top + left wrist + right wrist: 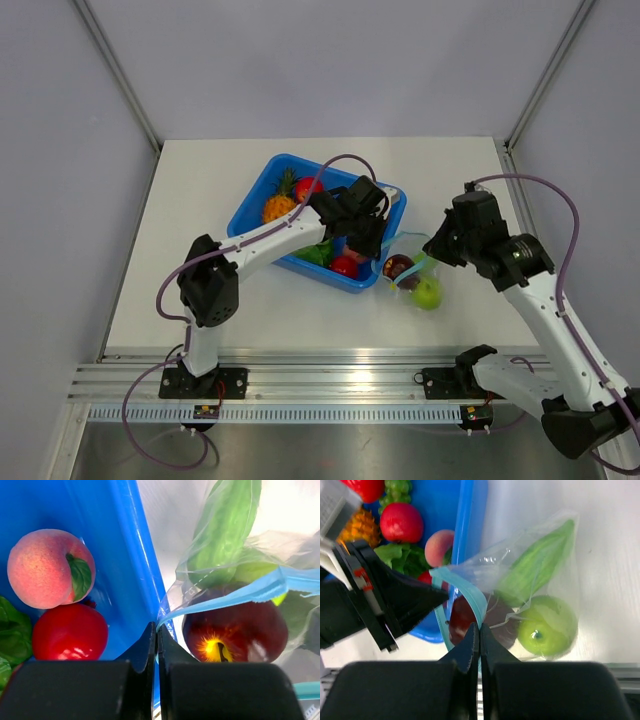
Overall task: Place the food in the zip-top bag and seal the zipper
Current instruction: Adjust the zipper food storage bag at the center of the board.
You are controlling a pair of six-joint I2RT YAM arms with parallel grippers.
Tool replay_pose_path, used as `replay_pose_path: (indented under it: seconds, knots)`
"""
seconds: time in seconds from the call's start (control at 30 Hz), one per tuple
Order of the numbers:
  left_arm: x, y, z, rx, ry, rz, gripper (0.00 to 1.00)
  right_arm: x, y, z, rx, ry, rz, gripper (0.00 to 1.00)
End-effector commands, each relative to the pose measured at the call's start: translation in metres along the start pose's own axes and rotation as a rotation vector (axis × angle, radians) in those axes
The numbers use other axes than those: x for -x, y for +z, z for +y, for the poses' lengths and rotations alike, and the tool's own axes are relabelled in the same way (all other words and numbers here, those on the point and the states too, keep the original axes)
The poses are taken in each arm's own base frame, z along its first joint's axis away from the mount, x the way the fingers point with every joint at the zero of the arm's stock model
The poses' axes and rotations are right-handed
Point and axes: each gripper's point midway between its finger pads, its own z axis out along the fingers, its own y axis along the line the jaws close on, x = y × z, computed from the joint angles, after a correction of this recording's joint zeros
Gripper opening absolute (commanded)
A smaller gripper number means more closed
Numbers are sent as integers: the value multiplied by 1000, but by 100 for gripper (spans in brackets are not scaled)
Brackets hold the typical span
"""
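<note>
Beside the blue tray (125,555) on the desk (200,200) lay the zip-top bag (415,262), holding a dark red fruit (235,632), a green apple (547,625) and a long green vegetable (540,565). The left pincer (156,627) and the right pincer (479,627) each pinched the zipper (240,595) at the bag's mouth. A peach (45,567) and a tomato (70,632) sat in the tray.

Lettuce (12,635) cut by left edge, dark fruit (235,632) partly behind zipper (240,596)
</note>
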Motion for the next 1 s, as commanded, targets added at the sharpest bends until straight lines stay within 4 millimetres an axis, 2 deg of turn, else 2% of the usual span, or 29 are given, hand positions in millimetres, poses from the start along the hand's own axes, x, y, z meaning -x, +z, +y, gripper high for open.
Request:
replay_pose_path:
  seconds: [0.0, 0.03, 0.1, 0.2, 0.23, 0.3, 0.33, 0.47, 0.57, 0.6, 0.67, 0.7, 0.8, 0.83, 0.97]
  knots:
    - [16, -24, -26, -77, 2, -59, 0, 37, -4, -5, -92, -95, -74, 0]
    - [15, -23, -29, -87, 5, -52, 0, 45, 5, -9, -108, -105, -54, 0]
    - [14, -20, -35, -106, 0, -34, 0, 46, 16, -11, -114, -107, -22, 0]
    - [7, -20, -52, -153, 13, -7, 0, 36, 36, -20, -153, -113, 42, 0]
    - [9, -27, -60, -176, 20, -21, 0, 28, 41, -25, -164, -110, 69, 0]
    - [12, -36, -70, -218, 14, -35, 0, 21, 44, -29, -168, -101, 86, 0]
    - [18, -47, -81, -261, 24, -64, 0, 13, 44, -33, -168, -95, 93, 0]
    - [38, -64, -94, -335, 0, -123, 0, 1, 37, -35, -136, -67, 98, 0]
    - [52, -57, -86, -296, -36, -148, 0, -6, 25, -28, -79, -28, 102, 0]
    - [53, -45, -80, -273, -64, -133, 0, -9, 21, -18, -19, -20, 118, 0]
    - [62, -35, -78, -255, -97, -149, 0, -14, 14, -14, 28, -5, 106, 0]
    - [61, -21, -75, -245, -126, -129, 0, -14, 14, -15, 31, -1, 99, 0]
    - [62, -12, -80, -241, -137, -125, 0, -23, 21, -35, -60, -2, 111, 0]
    - [59, -12, -81, -234, -127, -115, 0, -28, 25, -40, -78, -8, 134, 0]
    - [58, -19, -81, -192, -85, -137, 0, -25, 26, -51, -134, -25, 108, 0]
